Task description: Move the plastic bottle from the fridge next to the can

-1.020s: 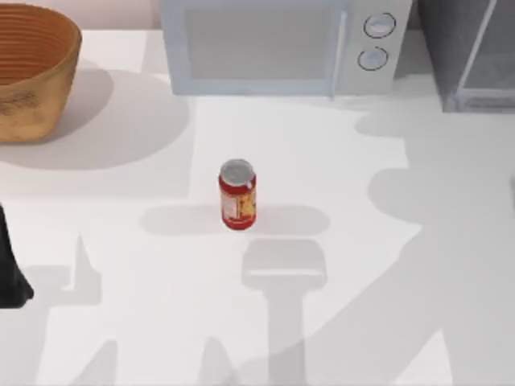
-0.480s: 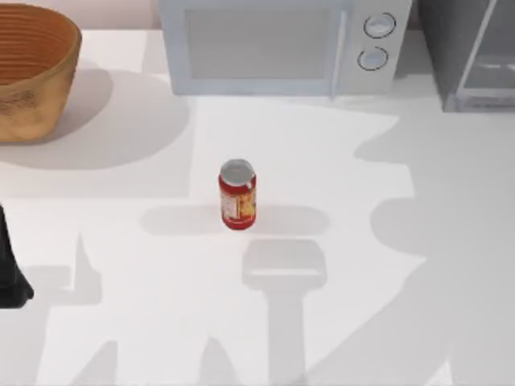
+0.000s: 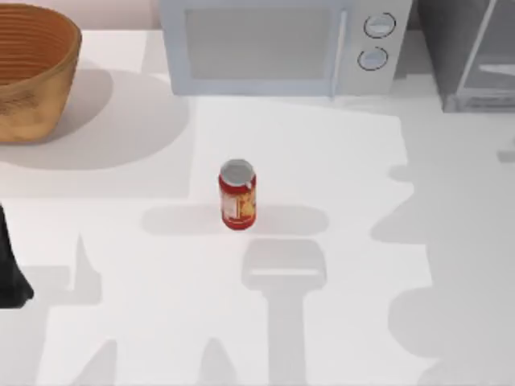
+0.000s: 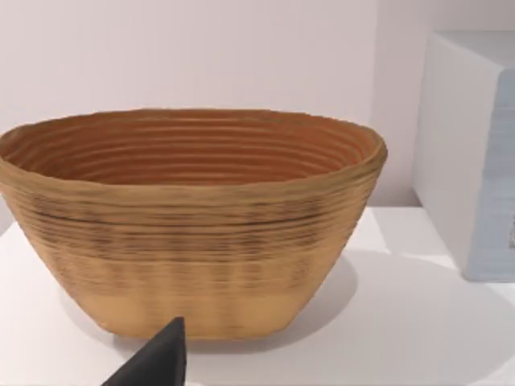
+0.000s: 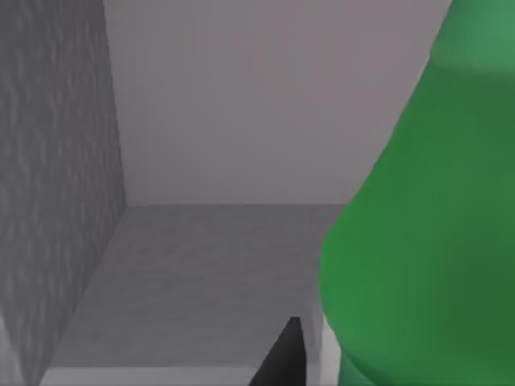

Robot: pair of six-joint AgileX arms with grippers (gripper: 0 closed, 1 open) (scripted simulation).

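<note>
While the can (image 3: 237, 194) is standing upright near the middle of the tabletop (image 3: 338, 177) in the top view, it is serving as the marker for where the bottle should end up, with bare surface on either side of it. The microwave (image 3: 282, 44) is sitting behind it, the woven basket (image 3: 32, 72) is resting at the far left corner, and the fridge (image 3: 471, 52) is occupying the far right corner. The left arm (image 3: 10, 265) is sitting parked at the left edge. Compared with a second ago, the broad arm shadow on the right side of the tabletop is thinning and sliding toward the right edge, which suggests the right arm is pushing further toward the fridge. Turning to the left wrist view, the camera is facing the basket (image 4: 193, 217) with one dark fingertip at the lower edge; whether those jaws are spread I cannot tell. Moving to the right wrist view, the camera is looking into the grey fridge interior (image 5: 201, 273), where the plastic bottle (image 5: 426, 241) is standing very close, so a grasp seems to be the aim; whether the right jaws are spread or pinching I cannot tell.
</note>
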